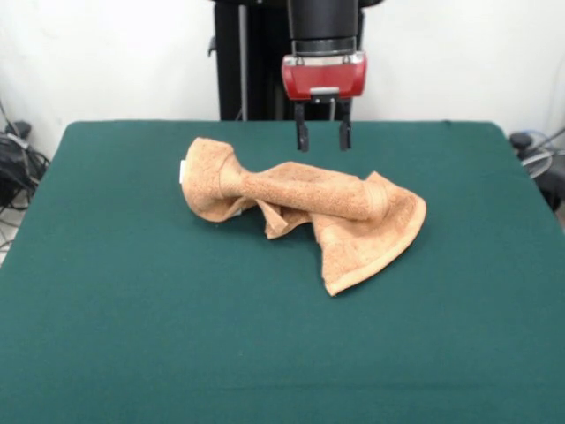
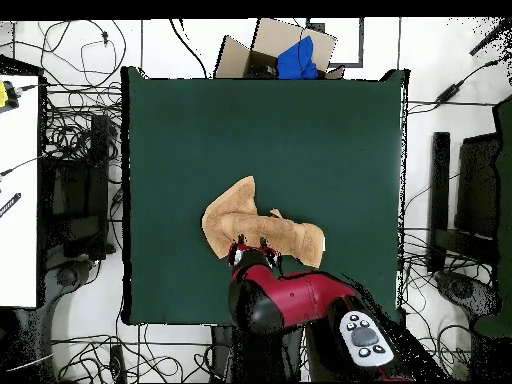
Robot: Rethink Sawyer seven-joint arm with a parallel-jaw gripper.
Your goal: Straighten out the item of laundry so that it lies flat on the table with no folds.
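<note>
Below the gripper (image 1: 322, 137), jaws apart and empty, the towel (image 1: 305, 208) is twisted, long axis left-right.

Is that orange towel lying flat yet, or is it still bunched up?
Still bunched up. The towel is twisted into a roll through its middle, with one end fanned out on the green table.

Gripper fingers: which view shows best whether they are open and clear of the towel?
The front view. There the gripper hangs above the twisted towel with its two dark fingers apart and nothing between them. In the overhead view the red arm covers most of the gripper, so only its tips show at the towel's edge.
</note>
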